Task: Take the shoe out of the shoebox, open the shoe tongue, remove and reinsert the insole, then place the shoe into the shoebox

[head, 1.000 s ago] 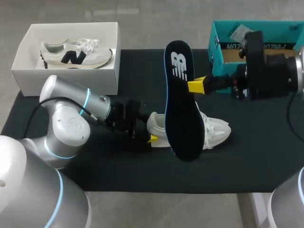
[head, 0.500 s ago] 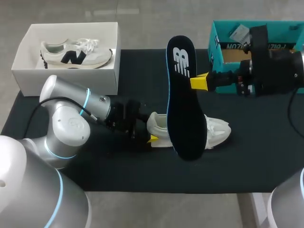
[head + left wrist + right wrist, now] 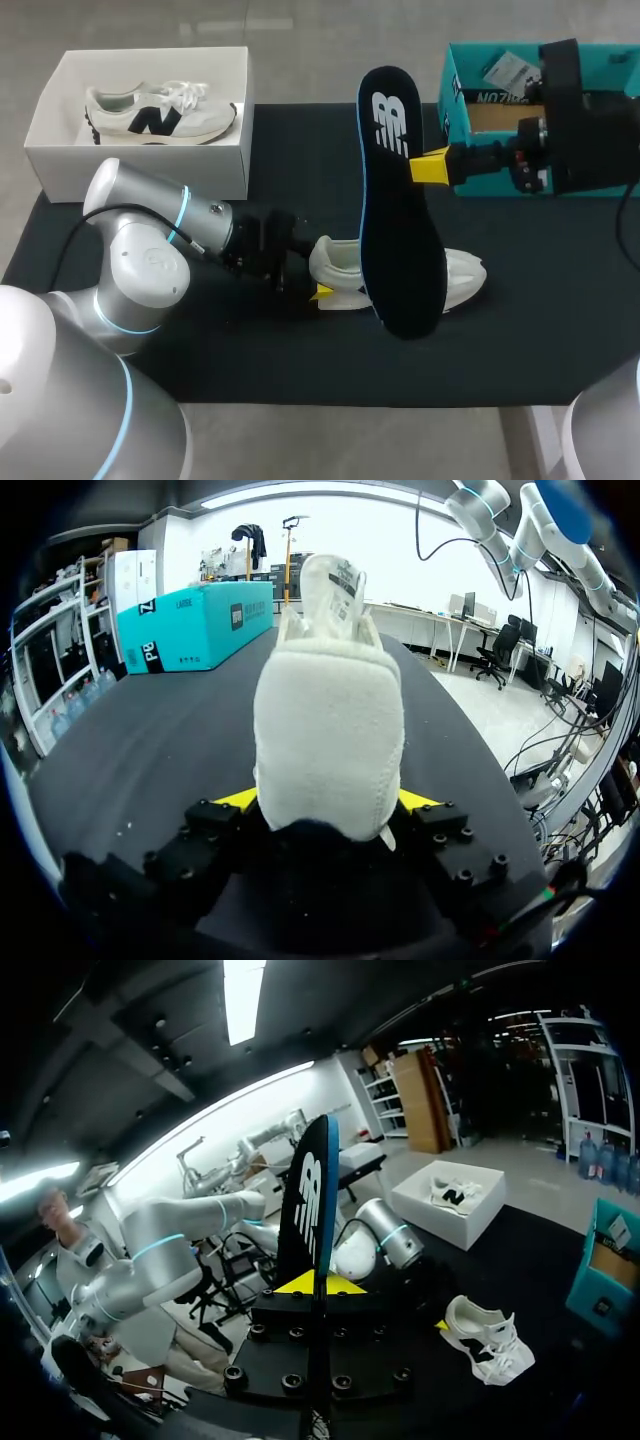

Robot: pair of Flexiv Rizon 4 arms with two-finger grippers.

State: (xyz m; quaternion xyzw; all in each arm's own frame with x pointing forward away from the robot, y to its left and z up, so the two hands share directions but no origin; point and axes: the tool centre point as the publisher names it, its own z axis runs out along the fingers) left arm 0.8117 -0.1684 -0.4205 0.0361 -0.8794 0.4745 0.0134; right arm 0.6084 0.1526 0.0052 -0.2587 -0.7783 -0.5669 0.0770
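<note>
Two tools are at work over the black surface (image 3: 300, 370). Our left tool (image 3: 318, 292) is closed on the heel of the white shoe (image 3: 462, 275), one yellow tip on each side of it; in the left wrist view the padded heel (image 3: 330, 730) fills the space between the left tool's (image 3: 325, 802) tips, and the shoe points straight away, with the teal shoebox (image 3: 195, 620) off to the left. The shoe lies on the surface near its middle, its toe toward our right side.

Our right tool (image 3: 430, 165) grips the dark insole (image 3: 400, 220) at its edge. The insole is raised above the shoe, and from the head view it covers the shoe's middle. In the right wrist view the insole (image 3: 310, 1200) stands on edge between the right tool's (image 3: 320, 1282) yellow tips, blue rim showing, with the shoe (image 3: 487, 1340) on the surface well below and our left arm (image 3: 385, 1245) behind it.

At the far left corner sits the white shoebox (image 3: 140, 160), open, with a second shoe (image 3: 160, 112) lying on its side inside. The teal shoebox (image 3: 455, 100) stands at the far right, just behind our right arm, and we see it is open at the top.
</note>
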